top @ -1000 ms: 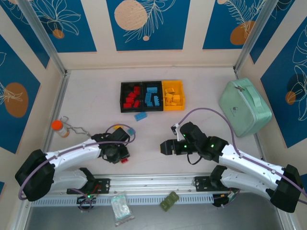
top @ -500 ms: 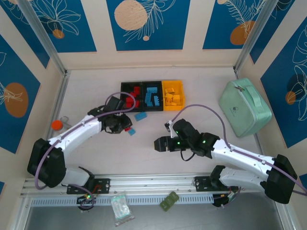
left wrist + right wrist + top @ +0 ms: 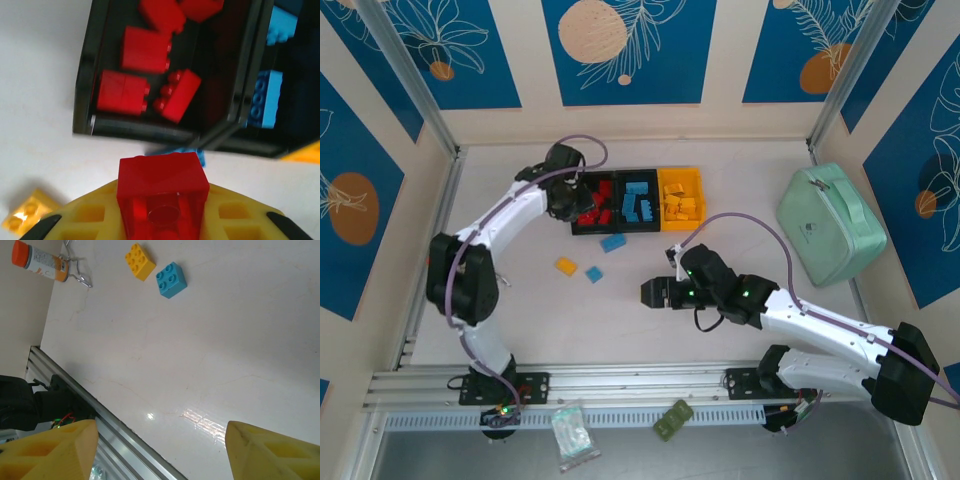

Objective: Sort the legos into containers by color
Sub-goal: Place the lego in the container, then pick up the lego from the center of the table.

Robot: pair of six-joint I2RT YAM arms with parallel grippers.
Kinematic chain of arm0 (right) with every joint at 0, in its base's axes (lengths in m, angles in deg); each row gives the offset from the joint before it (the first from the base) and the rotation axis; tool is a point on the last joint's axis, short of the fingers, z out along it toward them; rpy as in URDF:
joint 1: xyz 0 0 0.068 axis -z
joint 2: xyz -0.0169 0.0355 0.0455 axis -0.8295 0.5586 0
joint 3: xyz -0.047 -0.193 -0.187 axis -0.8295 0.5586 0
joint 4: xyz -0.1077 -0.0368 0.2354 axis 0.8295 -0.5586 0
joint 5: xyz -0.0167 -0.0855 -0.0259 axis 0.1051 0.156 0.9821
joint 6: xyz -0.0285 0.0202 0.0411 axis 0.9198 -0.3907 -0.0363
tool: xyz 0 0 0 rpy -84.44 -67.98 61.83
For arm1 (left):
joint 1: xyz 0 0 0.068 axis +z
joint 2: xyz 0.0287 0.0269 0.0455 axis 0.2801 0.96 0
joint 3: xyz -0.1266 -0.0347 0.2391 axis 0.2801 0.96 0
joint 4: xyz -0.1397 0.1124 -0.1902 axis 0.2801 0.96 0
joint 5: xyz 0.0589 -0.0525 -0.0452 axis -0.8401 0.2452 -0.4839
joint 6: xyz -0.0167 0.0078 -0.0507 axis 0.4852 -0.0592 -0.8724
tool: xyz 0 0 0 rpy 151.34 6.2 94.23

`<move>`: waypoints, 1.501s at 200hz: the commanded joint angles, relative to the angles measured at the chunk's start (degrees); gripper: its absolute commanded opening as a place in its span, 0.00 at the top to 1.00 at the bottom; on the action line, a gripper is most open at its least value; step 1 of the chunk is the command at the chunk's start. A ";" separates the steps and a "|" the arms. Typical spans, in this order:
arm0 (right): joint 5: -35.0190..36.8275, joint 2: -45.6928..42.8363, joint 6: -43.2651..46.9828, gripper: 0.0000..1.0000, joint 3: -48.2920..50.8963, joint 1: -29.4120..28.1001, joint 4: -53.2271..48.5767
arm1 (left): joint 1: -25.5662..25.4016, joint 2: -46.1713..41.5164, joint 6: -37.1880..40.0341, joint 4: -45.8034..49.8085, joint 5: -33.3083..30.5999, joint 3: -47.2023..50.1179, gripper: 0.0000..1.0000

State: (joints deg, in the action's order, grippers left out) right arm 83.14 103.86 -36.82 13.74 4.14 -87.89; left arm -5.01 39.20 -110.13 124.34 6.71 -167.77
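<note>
From above, the left fingers hang over the left end of a black plastic bin that holds red bricks. The joined black bin holds blue bricks and the yellow-orange bin holds yellow ones. The right fingers hover over the white bench.

At the left wrist, the fingers clench a red lego brick, its long axis up and down the view, just short of the bin's near wall.

At the right wrist, the fingers are spread, released. A yellow brick and a blue brick lie side by side, studs up.
</note>
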 commanded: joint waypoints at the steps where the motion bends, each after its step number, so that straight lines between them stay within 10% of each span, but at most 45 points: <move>1: 1.96 -1.31 -0.99 0.32 -0.88 0.15 -1.19 | 0.91 5.68 2.98 4.52 -2.70 -7.59 0.73; 118: 1.71 -2.92 -1.22 0.32 0.12 1.57 -3.15 | 1.50 29.83 6.28 15.13 -12.63 -38.50 0.69; 196: 0.74 -2.97 -0.77 0.32 0.16 2.59 -2.80 | 0.94 32.58 7.39 18.15 -12.49 -44.55 0.46; 300: 2.71 -5.70 2.27 0.31 -0.54 2.78 -8.50 | -1.44 -2.66 10.45 5.49 -5.36 -3.39 0.42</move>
State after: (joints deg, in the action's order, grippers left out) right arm 84.69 100.54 -36.66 13.76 6.59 -92.35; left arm -6.04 45.34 -101.01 133.61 -0.83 -181.29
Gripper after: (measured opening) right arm 0.684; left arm 0.559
